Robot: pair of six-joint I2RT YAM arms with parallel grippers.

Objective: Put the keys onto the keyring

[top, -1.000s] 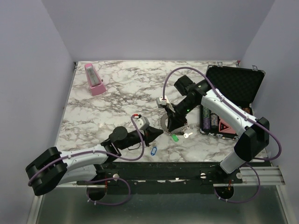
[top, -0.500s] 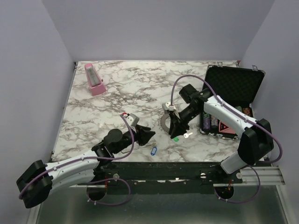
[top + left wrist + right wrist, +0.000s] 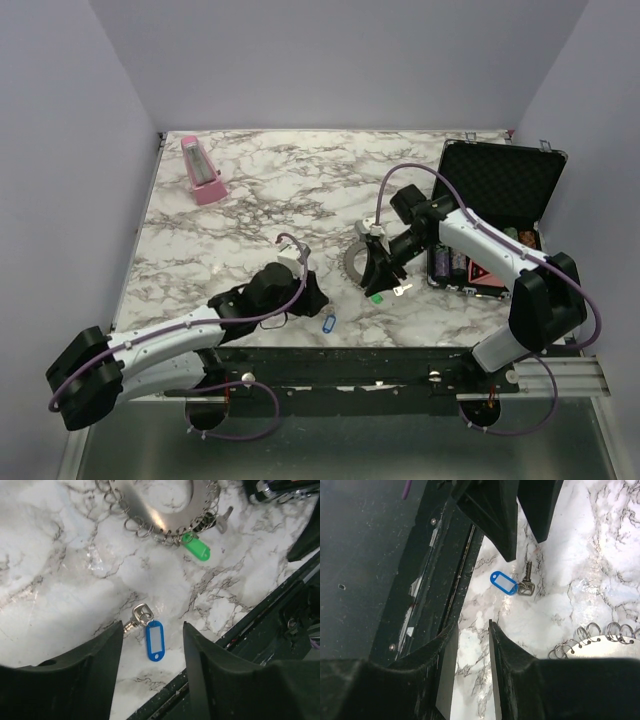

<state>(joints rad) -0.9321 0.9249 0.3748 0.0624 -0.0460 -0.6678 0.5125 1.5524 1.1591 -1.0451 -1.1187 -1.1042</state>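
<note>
No text, number or brand can be read in any view. The blue key tag (image 3: 154, 640), lying on the desk (image 3: 60, 580) near its front edge, has a white label window, and that window is blank in both wrist views. The green key tag (image 3: 196, 549), just right of and beyond it, shows plain plastic with no lettering visible. In the open black case (image 3: 500, 185) at the right of the desk, a red triangular panel (image 3: 481, 270) looks like a sign, but any marking on it is too small to make out. The pink object (image 3: 203, 172) at the far left shows nothing legible.
</note>
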